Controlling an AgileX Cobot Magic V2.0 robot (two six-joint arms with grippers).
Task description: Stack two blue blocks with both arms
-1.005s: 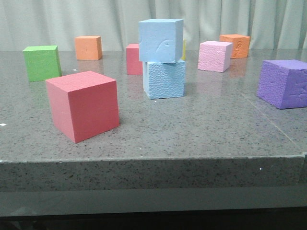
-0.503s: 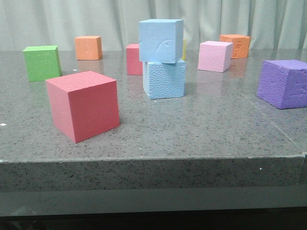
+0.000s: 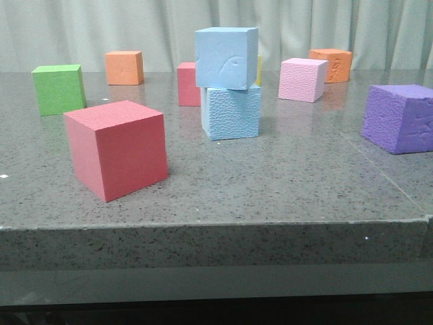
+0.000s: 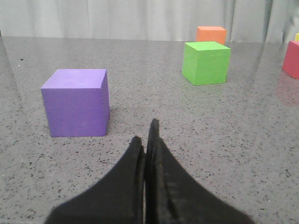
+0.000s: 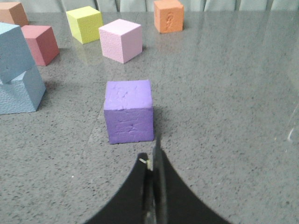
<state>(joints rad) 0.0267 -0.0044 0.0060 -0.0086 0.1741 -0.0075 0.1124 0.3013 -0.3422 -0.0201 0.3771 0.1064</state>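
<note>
In the front view the smoother blue block (image 3: 226,57), with a pale curved scuff, sits on top of the pebbly blue block (image 3: 232,112) in the middle of the table. The stack also shows at the edge of the right wrist view, with the top block (image 5: 14,51) on the lower block (image 5: 21,93), slightly turned. Neither gripper shows in the front view. My left gripper (image 4: 145,133) is shut and empty over bare table near a purple cube (image 4: 77,101). My right gripper (image 5: 152,154) is shut and empty, just short of another purple cube (image 5: 129,116).
Around the stack stand a large red cube (image 3: 116,147), a green cube (image 3: 59,88), two orange cubes (image 3: 124,67) (image 3: 331,64), a small red cube (image 3: 188,83), a pink cube (image 3: 303,79) and a purple cube (image 3: 400,118). A yellow cube (image 5: 84,23) shows in the right wrist view.
</note>
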